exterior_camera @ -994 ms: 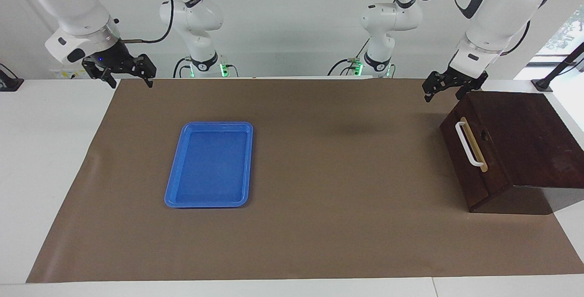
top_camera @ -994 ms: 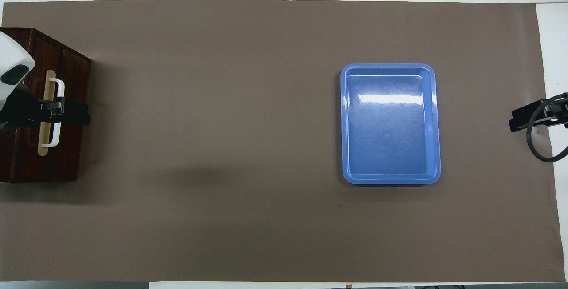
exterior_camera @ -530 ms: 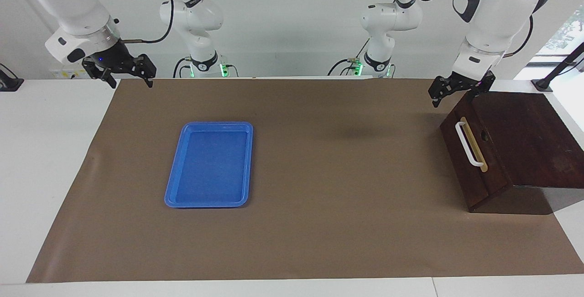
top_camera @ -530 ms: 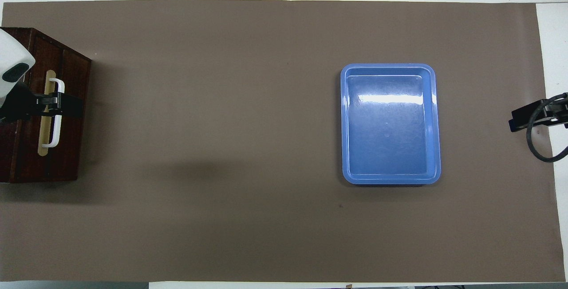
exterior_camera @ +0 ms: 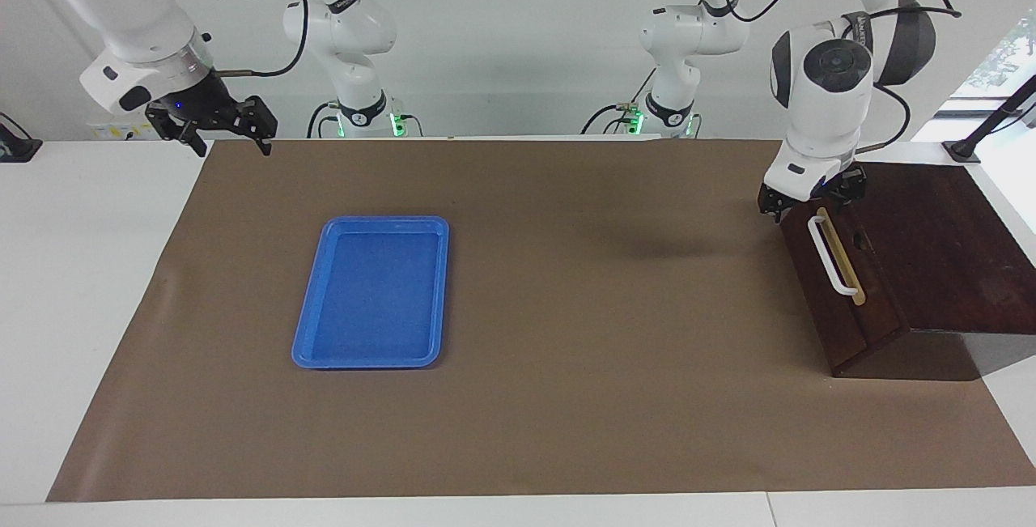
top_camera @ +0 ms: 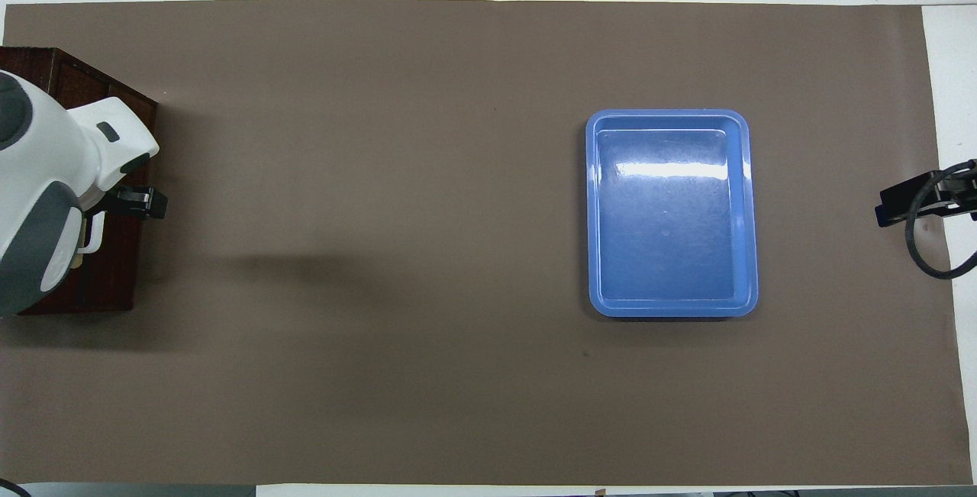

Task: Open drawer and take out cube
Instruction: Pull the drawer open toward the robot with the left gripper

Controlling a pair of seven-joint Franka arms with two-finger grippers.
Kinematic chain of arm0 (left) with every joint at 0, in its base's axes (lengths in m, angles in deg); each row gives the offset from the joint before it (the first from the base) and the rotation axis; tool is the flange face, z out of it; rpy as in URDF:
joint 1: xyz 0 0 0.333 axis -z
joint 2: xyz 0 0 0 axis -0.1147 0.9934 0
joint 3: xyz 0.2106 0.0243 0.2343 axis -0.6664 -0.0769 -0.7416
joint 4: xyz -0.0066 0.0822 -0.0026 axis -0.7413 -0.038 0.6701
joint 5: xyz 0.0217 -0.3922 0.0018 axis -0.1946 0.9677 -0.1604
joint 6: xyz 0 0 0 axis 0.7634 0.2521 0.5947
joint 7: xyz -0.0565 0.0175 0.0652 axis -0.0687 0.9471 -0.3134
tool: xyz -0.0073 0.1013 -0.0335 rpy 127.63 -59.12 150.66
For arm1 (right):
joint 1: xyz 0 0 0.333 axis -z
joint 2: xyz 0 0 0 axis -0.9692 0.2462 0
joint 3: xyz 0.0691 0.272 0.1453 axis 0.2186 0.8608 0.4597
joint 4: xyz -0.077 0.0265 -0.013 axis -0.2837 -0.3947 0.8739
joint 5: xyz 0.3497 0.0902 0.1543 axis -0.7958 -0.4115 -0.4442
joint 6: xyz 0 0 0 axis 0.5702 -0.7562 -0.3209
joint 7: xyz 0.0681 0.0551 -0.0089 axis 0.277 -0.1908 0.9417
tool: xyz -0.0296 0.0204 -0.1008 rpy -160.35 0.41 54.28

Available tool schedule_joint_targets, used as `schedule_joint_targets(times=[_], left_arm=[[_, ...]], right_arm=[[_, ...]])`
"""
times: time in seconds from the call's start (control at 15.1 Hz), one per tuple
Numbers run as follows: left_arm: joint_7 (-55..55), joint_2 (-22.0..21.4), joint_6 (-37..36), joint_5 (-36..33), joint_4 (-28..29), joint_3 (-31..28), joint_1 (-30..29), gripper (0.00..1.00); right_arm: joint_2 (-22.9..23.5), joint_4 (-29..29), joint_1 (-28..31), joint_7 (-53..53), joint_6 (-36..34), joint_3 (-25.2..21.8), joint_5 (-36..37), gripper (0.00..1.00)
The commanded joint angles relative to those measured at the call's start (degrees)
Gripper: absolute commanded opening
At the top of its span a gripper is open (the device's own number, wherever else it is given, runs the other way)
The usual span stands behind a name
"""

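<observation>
Left gripper (exterior_camera: pixel 809 201) hovering at drawer (exterior_camera: pixel 846 284) handle (exterior_camera: pixel 830 256) top end; jaws state unreadable. Right gripper (exterior_camera: pixel 222 132) waiting over worktop (exterior_camera: pixel 81 268) edge, jaws spread wide, holding nothing.

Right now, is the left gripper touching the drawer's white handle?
Cannot tell. In the facing view the left gripper sits at the robot-side end of the handle; no gap or contact shows plainly.
</observation>
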Motion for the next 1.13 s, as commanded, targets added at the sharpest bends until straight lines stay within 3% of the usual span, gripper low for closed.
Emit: schedule_joint_targets(times=[0.0, 0.2, 0.66, 1.06], left_arm=[[-1.1, 0.2, 3.9, -5.2, 3.5, -0.6, 1.5, 1.0], [-1.1, 1.3, 5.9, -9.7, 5.1, -0.6, 1.5, 1.0], [-3.2, 3.6, 14.1, -9.7, 5.4, -0.7, -0.8, 1.0], [-3.3, 5.3, 16.8, -10.4, 5.4, -1.0, -1.6, 1.0]], right_arm=[[-0.6, 1.1, 0.5, -0.5, 1.2, 0.7, 0.1, 1.0], [-0.6, 1.0, 0.5, -0.5, 1.2, 0.7, 0.1, 1.0], [-0.6, 1.0, 0.5, -0.5, 1.2, 0.7, 0.1, 1.0], [-0.6, 1.0, 0.5, -0.5, 1.2, 0.7, 0.1, 1.0]])
